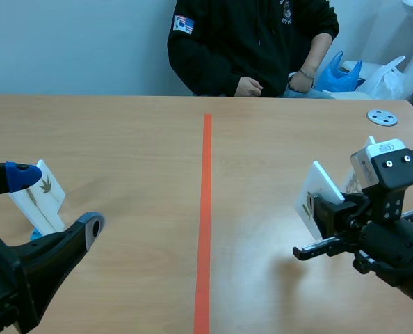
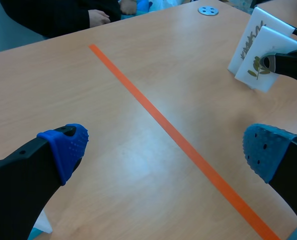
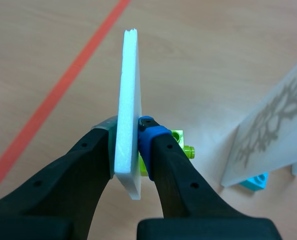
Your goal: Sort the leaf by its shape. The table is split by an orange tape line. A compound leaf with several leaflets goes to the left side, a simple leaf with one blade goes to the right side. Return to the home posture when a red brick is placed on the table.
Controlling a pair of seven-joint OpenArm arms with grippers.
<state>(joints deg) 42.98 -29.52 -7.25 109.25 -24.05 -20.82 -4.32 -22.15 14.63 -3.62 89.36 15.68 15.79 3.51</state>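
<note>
So the right gripper (image 3: 124,136) is clamped on a white card (image 3: 128,100). Seen edge-on from the right wrist view it's a thick, foamy-looking slab with a slightly ragged top edge, one black finger on each face and a blue dotted pad (image 3: 147,131) pressed into it. A lime green brick (image 3: 181,142) with round studs sits at the card's foot, and I can't tell if it's touching the table (image 1: 137,139) or just off it. That card is on the right side of the orange tape line (image 1: 205,209), tilted, with a small dark green leaf printed on its face, too small to make out the shape. Just beside it stands a second card (image 3: 268,125), same flat white stuff, with a grey-brown branching sprig of many fine bits printed on it, plugged into a cyan block (image 3: 256,182). The left gripper (image 2: 166,150) is spread wide with nothing between its blue pads. Close by it, on the left side, a third card (image 1: 43,195) leans on a blue base and shows a little spiky brown leaf. The table is smooth light wood grain. There's a flat grey disc (image 1: 382,117) with holes near the far right edge, and a person (image 1: 252,42) in a black top with a small flag-like sleeve patch. The chest print is unreadable.
</note>
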